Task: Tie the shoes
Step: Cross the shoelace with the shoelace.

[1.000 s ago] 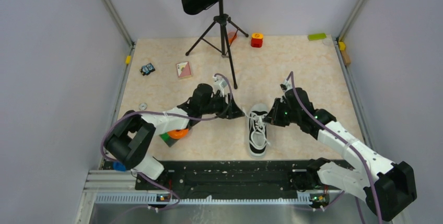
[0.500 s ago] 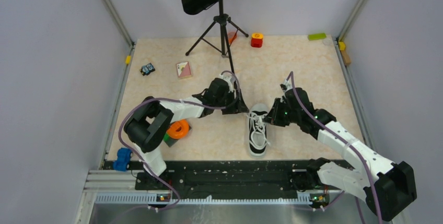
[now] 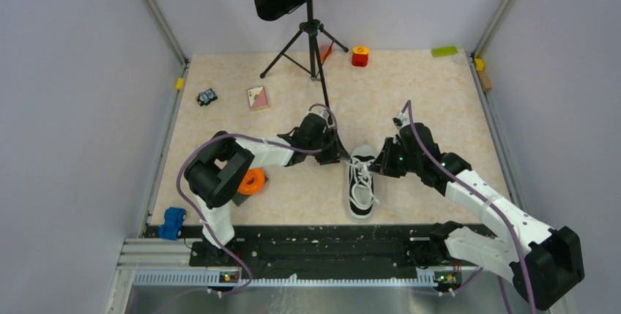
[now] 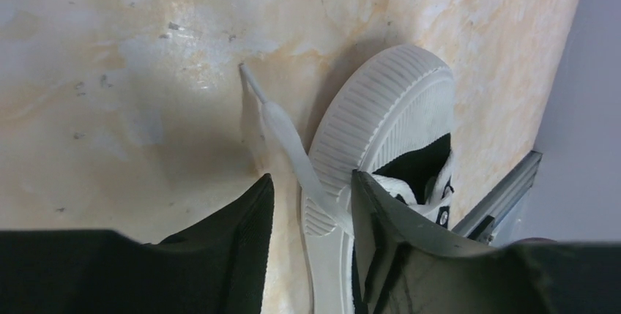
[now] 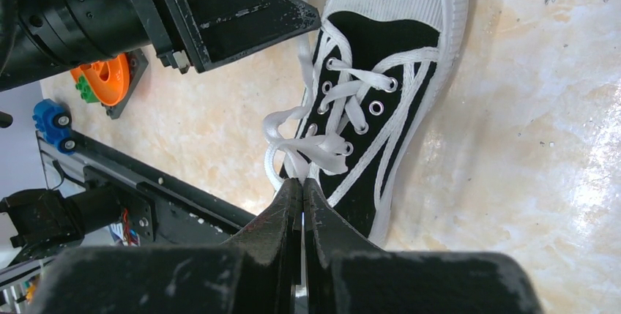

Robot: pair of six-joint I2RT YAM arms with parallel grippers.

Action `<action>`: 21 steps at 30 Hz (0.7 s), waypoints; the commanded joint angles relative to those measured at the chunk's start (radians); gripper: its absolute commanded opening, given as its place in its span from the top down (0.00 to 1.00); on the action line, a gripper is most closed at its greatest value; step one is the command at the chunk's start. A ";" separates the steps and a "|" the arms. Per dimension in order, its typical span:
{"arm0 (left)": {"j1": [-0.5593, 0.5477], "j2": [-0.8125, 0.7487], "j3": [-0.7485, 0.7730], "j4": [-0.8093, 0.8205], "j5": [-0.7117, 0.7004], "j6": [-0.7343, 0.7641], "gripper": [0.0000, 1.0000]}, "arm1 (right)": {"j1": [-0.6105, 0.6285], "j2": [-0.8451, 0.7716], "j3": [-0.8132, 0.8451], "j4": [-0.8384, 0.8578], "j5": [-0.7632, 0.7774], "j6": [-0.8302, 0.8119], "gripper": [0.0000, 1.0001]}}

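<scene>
The table has a glossy beige top with a marbled pattern, and pale grey walls close it in on three sides, with metal posts running up the far corners. A black rail along the near edge carries both arm bases. The sneaker lies upright a little toward the near edge from the middle of the table, white toe cap toward the far edge and heel toward the rail. The left gripper is down at the toe on the shoe's left side. Its fingers stand apart, and one flat lace end runs between them and lies out on the table beside the toe cap. The right gripper reaches in from the shoe's right side with its fingers pressed together, tips right at the loose bundle of laces over the tongue; whether a strand is caught between them cannot be told. A black music stand on a tripod stands near the far edge, with a red and yellow block just to its right and a green block by the far right corner. A small card and a tiny toy car lie toward the left edge. An orange ring sits beside the left arm, and a blue toy is at the near left corner.
</scene>
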 commanded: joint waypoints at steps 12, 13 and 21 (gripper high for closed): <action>0.010 -0.076 -0.035 -0.021 -0.058 0.034 1.00 | -0.009 -0.013 0.048 0.021 -0.016 -0.030 1.00; 0.011 -0.091 -0.037 -0.044 -0.055 0.046 1.00 | -0.009 -0.010 0.050 0.019 -0.018 -0.034 1.00; 0.011 -0.194 -0.073 -0.202 -0.002 0.107 1.00 | -0.009 0.014 0.050 0.029 -0.058 -0.044 1.00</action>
